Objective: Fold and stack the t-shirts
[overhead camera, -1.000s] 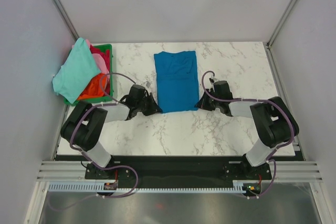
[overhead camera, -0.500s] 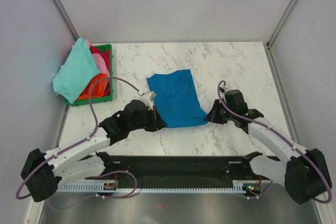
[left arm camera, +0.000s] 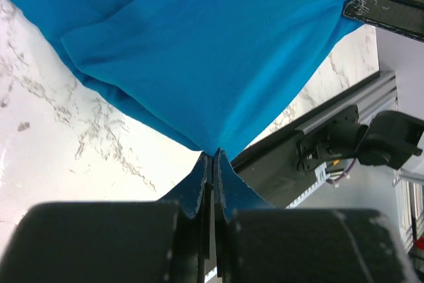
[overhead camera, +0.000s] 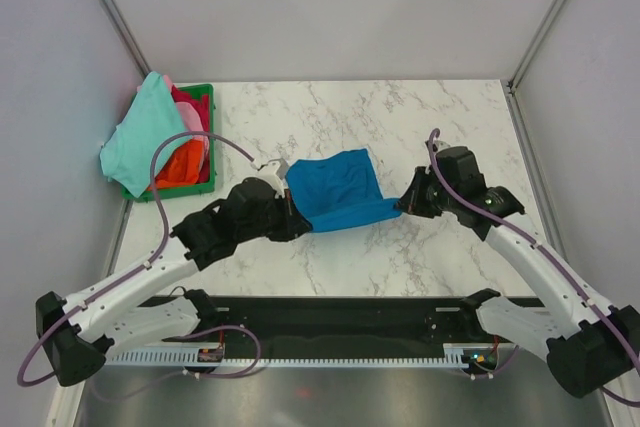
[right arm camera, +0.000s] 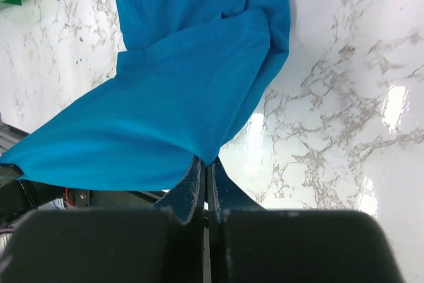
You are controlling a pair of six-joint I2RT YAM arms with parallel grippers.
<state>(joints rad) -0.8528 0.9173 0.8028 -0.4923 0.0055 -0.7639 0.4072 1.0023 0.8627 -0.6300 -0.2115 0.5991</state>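
The bright blue t-shirt (overhead camera: 338, 190) is in the middle of the marble table, its near edge lifted and held up on the near side. My left gripper (overhead camera: 295, 223) is shut on its near left corner, seen in the left wrist view (left arm camera: 213, 157). My right gripper (overhead camera: 402, 203) is shut on its near right corner, seen in the right wrist view (right arm camera: 207, 162). The blue cloth fills part of both wrist views (left arm camera: 199, 51) (right arm camera: 192, 91). The mint-green t-shirt (overhead camera: 140, 137), with orange-red (overhead camera: 178, 162), pink (overhead camera: 192, 122) and magenta (overhead camera: 193, 104) ones, is piled at the far left.
A green plastic basket (overhead camera: 204, 95) holds the shirt pile at the table's far left corner. Grey walls and metal frame posts close the table on three sides. A black rail (overhead camera: 330, 312) runs along the near edge.
Both grippers have lifted the shirt's near edge and drawn it toward me, dragging the far part nearer. Both arms have risen and drawn back toward me.
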